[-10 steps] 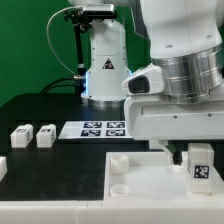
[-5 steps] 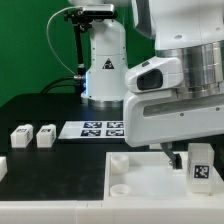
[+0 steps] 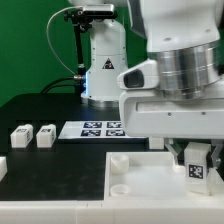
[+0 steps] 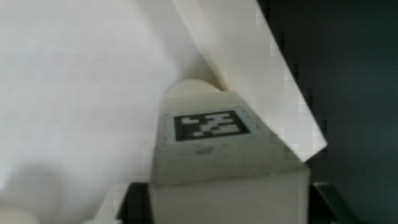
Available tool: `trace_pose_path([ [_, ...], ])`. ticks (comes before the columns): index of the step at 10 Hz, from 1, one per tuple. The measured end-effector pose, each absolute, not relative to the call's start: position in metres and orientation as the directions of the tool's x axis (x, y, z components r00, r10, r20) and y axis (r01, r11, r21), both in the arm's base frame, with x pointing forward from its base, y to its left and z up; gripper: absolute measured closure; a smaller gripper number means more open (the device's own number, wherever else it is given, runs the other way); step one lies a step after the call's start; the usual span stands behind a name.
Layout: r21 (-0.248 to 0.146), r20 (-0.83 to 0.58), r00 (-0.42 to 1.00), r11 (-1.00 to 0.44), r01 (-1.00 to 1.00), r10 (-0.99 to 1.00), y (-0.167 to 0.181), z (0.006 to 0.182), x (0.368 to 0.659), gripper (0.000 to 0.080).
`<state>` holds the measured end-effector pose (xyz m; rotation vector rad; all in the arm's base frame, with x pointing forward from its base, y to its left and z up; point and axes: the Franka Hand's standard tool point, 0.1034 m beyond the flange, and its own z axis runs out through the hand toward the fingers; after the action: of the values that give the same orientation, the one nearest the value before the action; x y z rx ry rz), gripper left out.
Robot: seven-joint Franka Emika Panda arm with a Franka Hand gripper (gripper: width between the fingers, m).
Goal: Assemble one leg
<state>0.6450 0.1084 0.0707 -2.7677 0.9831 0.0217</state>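
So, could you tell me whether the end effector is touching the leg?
Touching. The wrist view shows the leg wedged between the jaws of the end effector, with no gap on either side.

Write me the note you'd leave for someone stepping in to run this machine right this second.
Hand: shut on the leg, which stands upright with its tag facing the exterior camera.
Leg: on the white tray, near its corner on the exterior view's right.
Done: leg picked up and brought to the tray.
Left: probably screw it into its corner socket, then let go.
Also there: two loose blocks beside the marker board.
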Motion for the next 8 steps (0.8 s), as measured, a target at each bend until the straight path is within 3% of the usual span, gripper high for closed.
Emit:
trace_pose_path([
  [2,-0.157,-0.16,0.47,-0.448,-0.88,-0.868,0.1079,0.0701,0.643,0.0496],
  [4,-0.141,-0.205,0.167,-0.14,-0.98,-0.964,0.1106,0.0686,0.6402,0.0496],
  [5,-0.124,-0.224,0.082,-0.055,-0.991,-0.971,0.1128,0.0686,0.6396,0.0496],
  [8,-0.135,-0.219,0.143,-0.115,-0.984,-0.965,0.1137,0.0682,0.6391,0.0496],
])
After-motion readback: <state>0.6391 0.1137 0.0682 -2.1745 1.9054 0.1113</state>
